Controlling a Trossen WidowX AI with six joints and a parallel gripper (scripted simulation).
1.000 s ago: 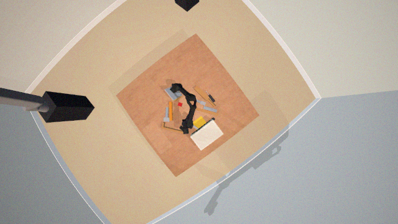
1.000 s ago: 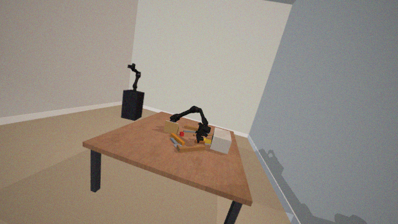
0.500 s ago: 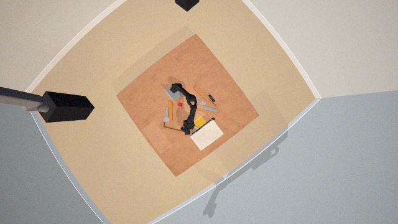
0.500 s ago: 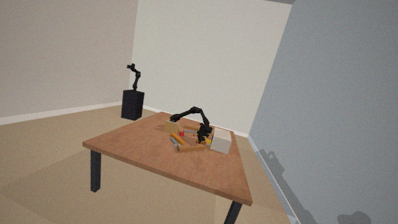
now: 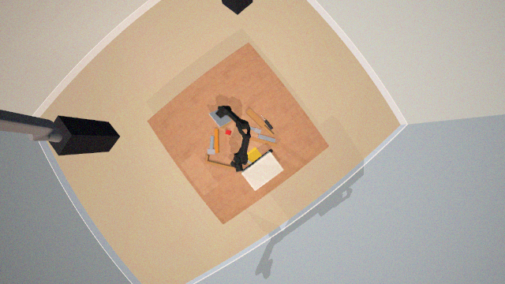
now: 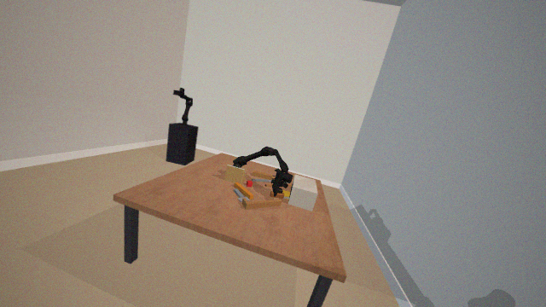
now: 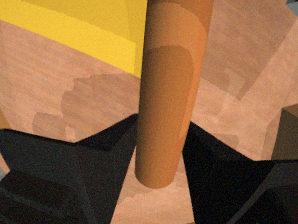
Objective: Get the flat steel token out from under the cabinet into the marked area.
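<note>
The gripper's fingers are clamped on a rounded orange-brown wooden handle, one finger on either side of it, and the gripper is low over the table, just in front of the white cabinet. Beside the handle and close to the cabinet's front lies a yellow area; farther out from the cabinet is a small red block, with an orange bar near it. Whether the steel token is under the cabinet, I cannot tell.
</note>
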